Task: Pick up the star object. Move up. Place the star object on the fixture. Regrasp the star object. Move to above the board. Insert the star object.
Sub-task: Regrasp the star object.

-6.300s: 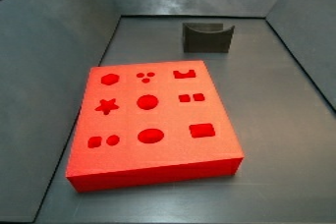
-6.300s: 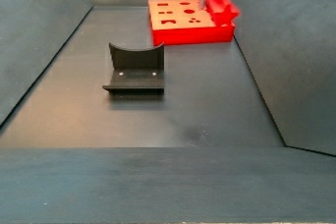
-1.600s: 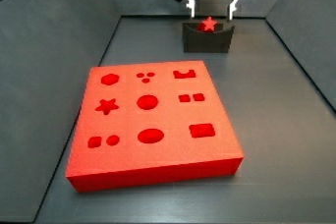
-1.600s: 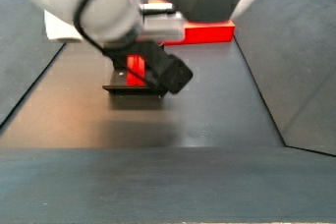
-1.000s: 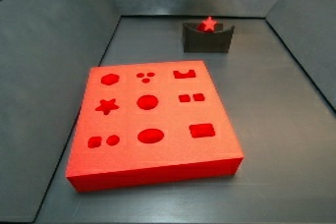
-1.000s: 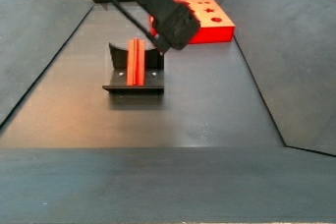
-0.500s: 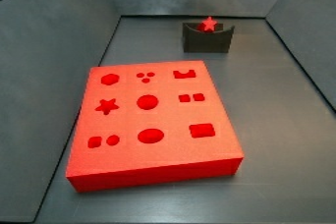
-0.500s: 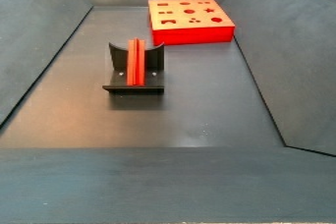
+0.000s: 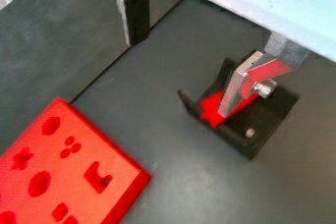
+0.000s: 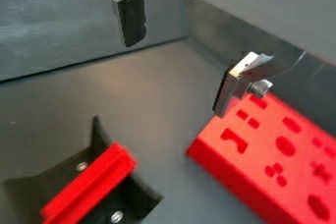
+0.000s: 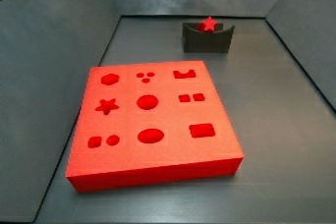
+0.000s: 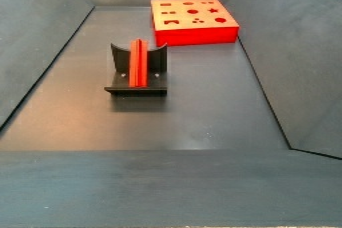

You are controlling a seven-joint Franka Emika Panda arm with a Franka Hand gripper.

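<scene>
With the star [image 11: 207, 23] lying in the fixture [image 11: 206, 39], the gripper [image 10: 184, 51] hangs above — jaws apart, empty. Regrasp: descend centred — close squarely on its flats.

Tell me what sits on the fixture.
The star object lies on the fixture, its lower part hidden in the cradle. The pincer hangs open above, holding nothing.
</scene>
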